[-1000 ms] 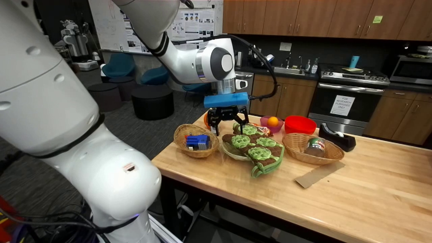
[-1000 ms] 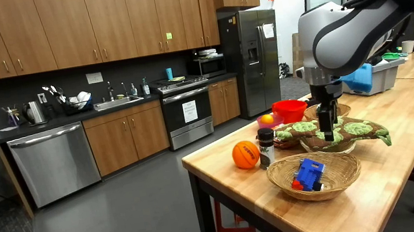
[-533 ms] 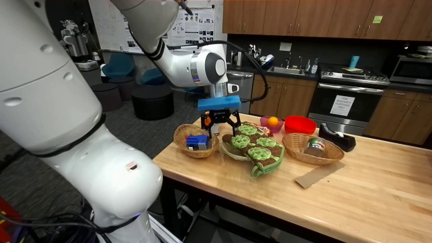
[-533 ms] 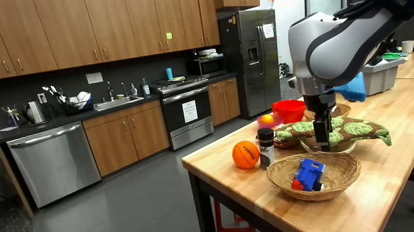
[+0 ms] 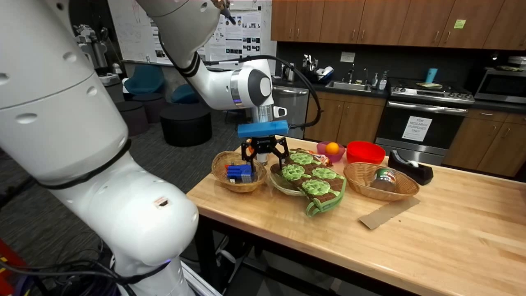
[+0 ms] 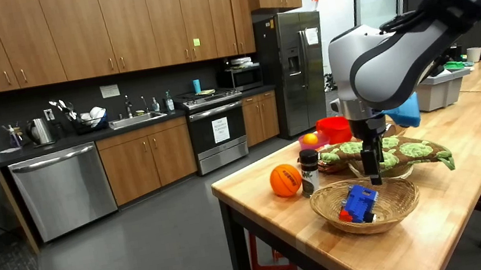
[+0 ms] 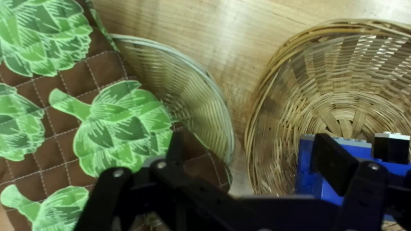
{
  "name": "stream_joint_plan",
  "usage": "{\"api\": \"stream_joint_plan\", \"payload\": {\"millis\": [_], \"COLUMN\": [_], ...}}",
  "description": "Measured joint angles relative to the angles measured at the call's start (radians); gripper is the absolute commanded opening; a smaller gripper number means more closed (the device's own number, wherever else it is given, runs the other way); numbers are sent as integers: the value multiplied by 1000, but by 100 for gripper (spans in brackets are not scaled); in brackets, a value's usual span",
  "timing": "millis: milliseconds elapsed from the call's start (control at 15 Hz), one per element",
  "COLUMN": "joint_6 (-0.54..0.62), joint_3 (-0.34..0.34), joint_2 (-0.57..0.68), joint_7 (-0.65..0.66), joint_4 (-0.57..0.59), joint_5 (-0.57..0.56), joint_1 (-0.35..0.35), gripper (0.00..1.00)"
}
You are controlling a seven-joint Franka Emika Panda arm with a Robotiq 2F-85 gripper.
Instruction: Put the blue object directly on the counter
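Observation:
The blue object (image 5: 239, 172), a chunky blue block piece with small red, white and black parts, lies inside a wicker basket (image 5: 235, 188). The same blue object (image 6: 360, 202) and basket (image 6: 401, 206) show in an exterior view. The wooden counter (image 5: 312, 234) carries the basket. My gripper (image 5: 267, 167) is open and empty, pointing down. One finger is over the basket beside the blue object, the other over the mitt. In the wrist view my gripper (image 7: 253, 149) straddles the gap between two baskets, and one finger partly hides the blue object (image 7: 306, 173).
A brown-green oven mitt (image 5: 316, 176) lies across a pale basket (image 5: 283, 186) beside the blue object's basket. A spice jar (image 6: 310, 173) and orange ball (image 6: 285, 180) stand near. Farther along are a red bowl (image 5: 365, 152), a basket with a can (image 5: 384, 179) and a tape dispenser (image 5: 411, 166).
My gripper has moved lower and sideways from above the mitt toward the basket with the blue object. It stays open. The objects have not moved.

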Motion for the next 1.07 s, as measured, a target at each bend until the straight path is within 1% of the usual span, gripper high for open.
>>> {"api": "stream_joint_plan", "payload": {"millis": [467,600,733,1067], "joint_6": [79,95,121,142], "joint_3": [-13,-16,-14,23], "joint_2": [106,108,108,56], "joint_7": [27,40,85,197], "joint_4": [7,8,-6,-61], "joint_5": [5,0,-19,-53], "joint_1": [-7,-13,-14,-8], "gripper": [100,100,100,100]}}
